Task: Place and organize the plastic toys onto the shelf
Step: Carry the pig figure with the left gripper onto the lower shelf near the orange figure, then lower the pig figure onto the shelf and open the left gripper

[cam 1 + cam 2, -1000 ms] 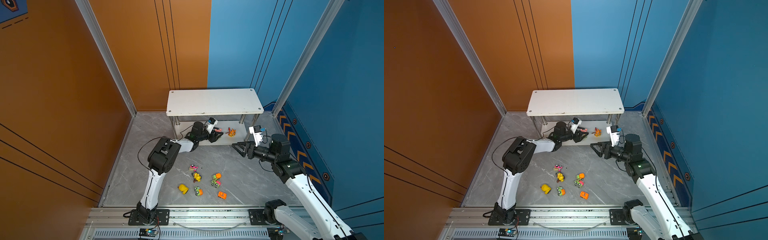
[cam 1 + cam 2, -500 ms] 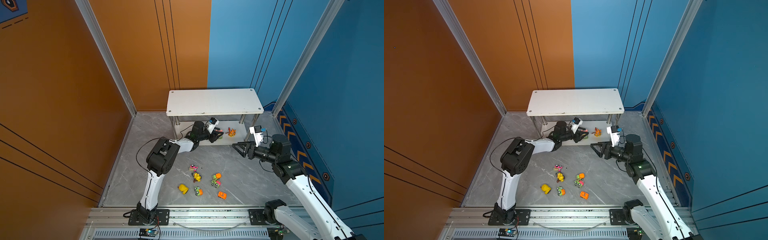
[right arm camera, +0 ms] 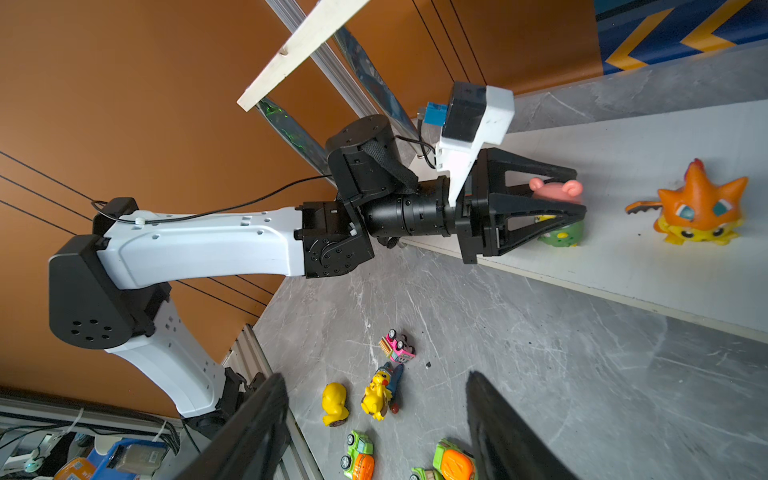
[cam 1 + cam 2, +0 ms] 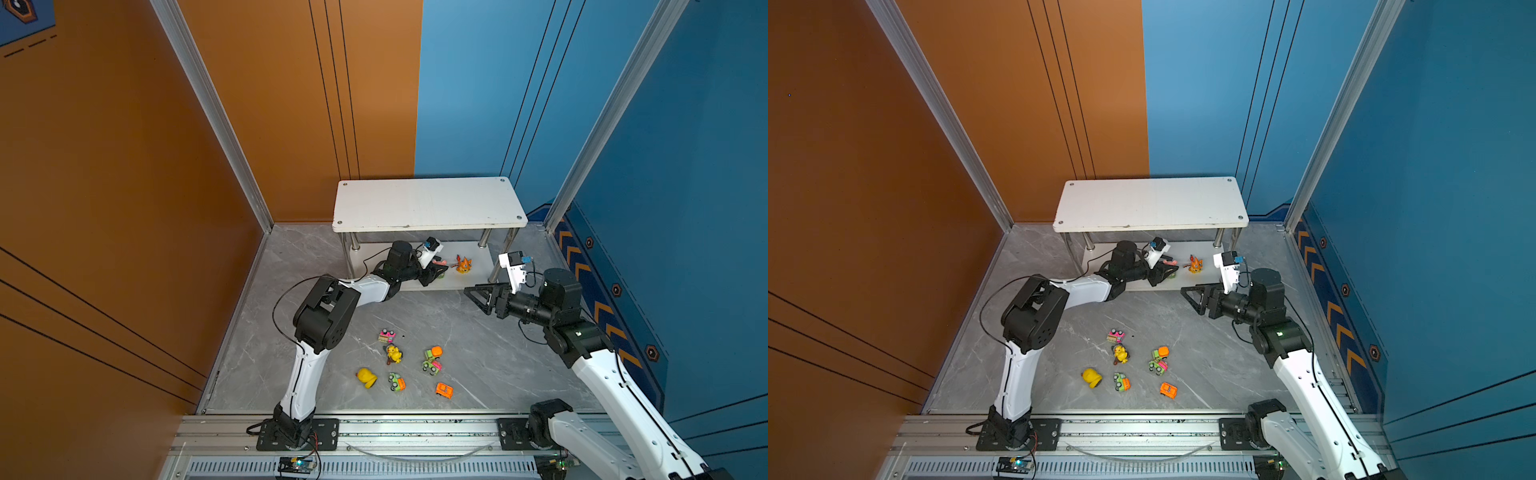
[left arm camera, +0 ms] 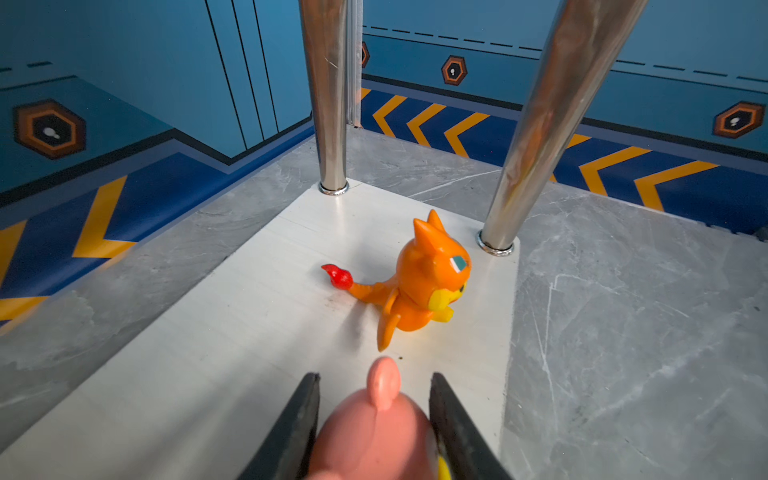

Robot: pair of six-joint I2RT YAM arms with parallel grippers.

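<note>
- Step in hand: placement of the pink figurine [image 5: 374, 432] on the lower board [image 5: 249, 332] of the shelf [image 4: 428, 203].
- The left gripper [image 3: 579, 192] is clamped on the pink figurine, with one finger on each side of its body.
- Location: the figurine sits low over the lower board, just beside the orange figurine [image 5: 428, 282] and apart from it. Contact with the board cannot be confirmed.
- Left arm pose: stretched forward and low, with the wrist under the top board and between the chrome legs [image 5: 330, 104].
- The right gripper [image 4: 1190, 302] is spread wide and empty. It is held level above the floor [image 4: 478, 353] in front of the shelf.
- Next move, as judged: seat the figurine upright, release it, then withdraw straight back without touching the orange figurine or the legs.
- Remaining work: seven toys [image 4: 394, 354] lie on the floor between the arms.
</note>
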